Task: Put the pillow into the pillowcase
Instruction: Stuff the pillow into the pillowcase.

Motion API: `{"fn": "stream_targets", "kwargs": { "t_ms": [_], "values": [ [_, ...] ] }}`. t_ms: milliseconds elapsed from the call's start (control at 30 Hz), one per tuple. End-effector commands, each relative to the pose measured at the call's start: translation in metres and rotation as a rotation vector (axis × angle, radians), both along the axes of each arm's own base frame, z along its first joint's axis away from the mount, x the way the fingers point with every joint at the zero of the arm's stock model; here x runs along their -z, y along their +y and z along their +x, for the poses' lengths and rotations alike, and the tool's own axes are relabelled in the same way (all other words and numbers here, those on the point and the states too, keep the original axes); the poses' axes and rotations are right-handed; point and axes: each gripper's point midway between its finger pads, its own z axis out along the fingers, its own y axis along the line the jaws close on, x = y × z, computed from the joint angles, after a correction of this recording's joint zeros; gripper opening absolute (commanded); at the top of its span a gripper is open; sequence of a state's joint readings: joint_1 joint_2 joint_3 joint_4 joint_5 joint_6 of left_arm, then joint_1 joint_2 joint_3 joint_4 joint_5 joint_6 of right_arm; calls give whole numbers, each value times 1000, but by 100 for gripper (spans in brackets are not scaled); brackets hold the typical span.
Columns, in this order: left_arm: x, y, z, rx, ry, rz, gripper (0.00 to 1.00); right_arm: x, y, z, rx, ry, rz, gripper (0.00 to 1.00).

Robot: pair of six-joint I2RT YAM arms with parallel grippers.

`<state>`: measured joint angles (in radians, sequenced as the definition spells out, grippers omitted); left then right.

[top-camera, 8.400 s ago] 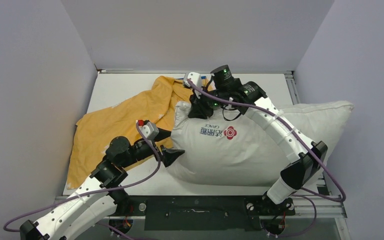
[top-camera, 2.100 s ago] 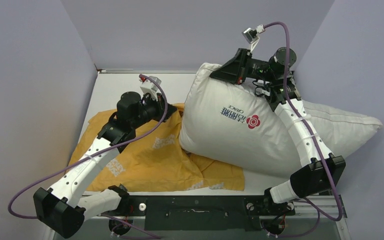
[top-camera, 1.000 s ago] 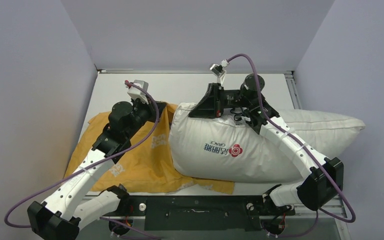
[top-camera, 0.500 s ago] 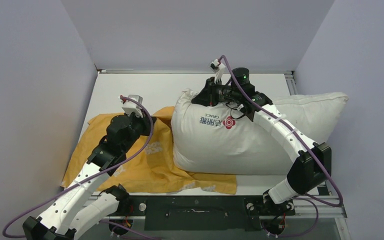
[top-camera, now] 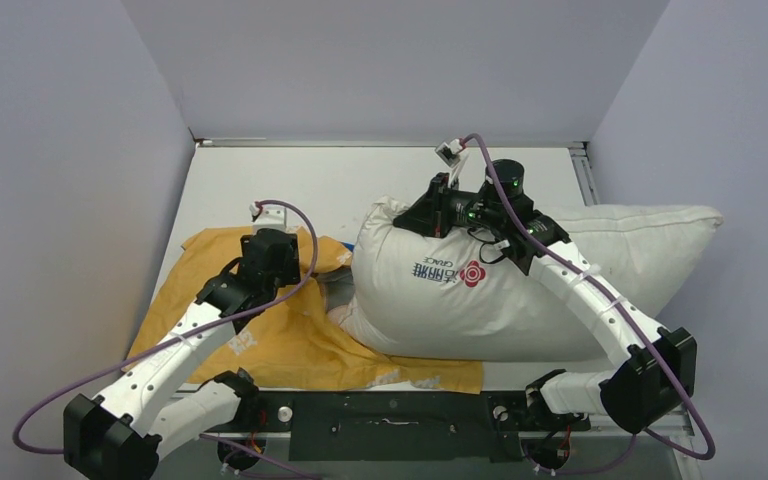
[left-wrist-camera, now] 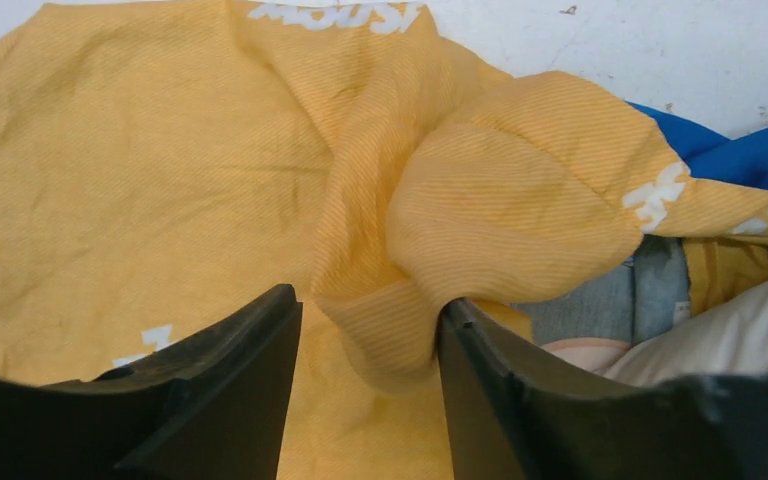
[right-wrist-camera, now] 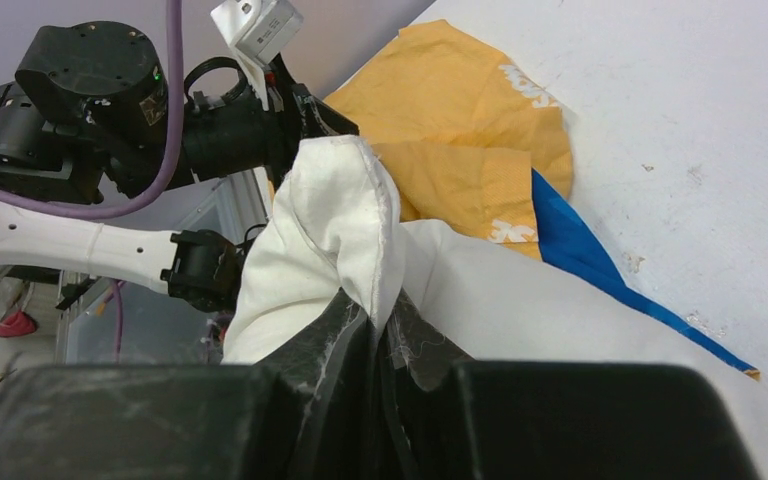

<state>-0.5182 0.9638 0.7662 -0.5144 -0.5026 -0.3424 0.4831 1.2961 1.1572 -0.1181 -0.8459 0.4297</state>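
We see the pillow (top-camera: pixel 520 290) sprawled over the table (top-camera: pixel 260 190), pinning the pillowcase (top-camera: pixel 260 345) along its edge. Our right gripper (right-wrist-camera: pixel 375 330), arm stretched across the pillow, pinches its far-left corner. Our left gripper (left-wrist-camera: pixel 368 310), angled downward, stands unclenched astride an orange fold.

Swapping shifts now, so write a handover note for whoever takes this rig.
Left gripper: open, with a raised fold of the crumpled orange-yellow fabric pillowcase between its jaws, not pinched.
Right gripper: shut on the far-left corner seam of the plump off-white pillow.
Where: pillowcase on the left of the white table, orange face up; pillow on the right, its left end over the pillowcase's edge.
Done: nothing inserted; the pillow looks wholly outside the pillowcase.
Left: open the pillowcase mouth, feed the pillow in, pull the fabric over it.
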Motion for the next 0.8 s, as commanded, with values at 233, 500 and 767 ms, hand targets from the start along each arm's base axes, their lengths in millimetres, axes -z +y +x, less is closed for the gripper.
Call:
{"fn": "stream_targets", "kwargs": {
  "t_ms": [233, 500, 767],
  "values": [
    [-59, -107, 14, 309, -113, -234, 55, 4, -6, -13, -13, 50, 18, 5],
    [1, -119, 21, 311, 14, -112, 40, 2, -10, -14, -4, 45, 18, 5],
    [31, -86, 47, 179, 12, 154, 67, -1, -12, -15, -9, 42, 20, 5]
  ]
}}
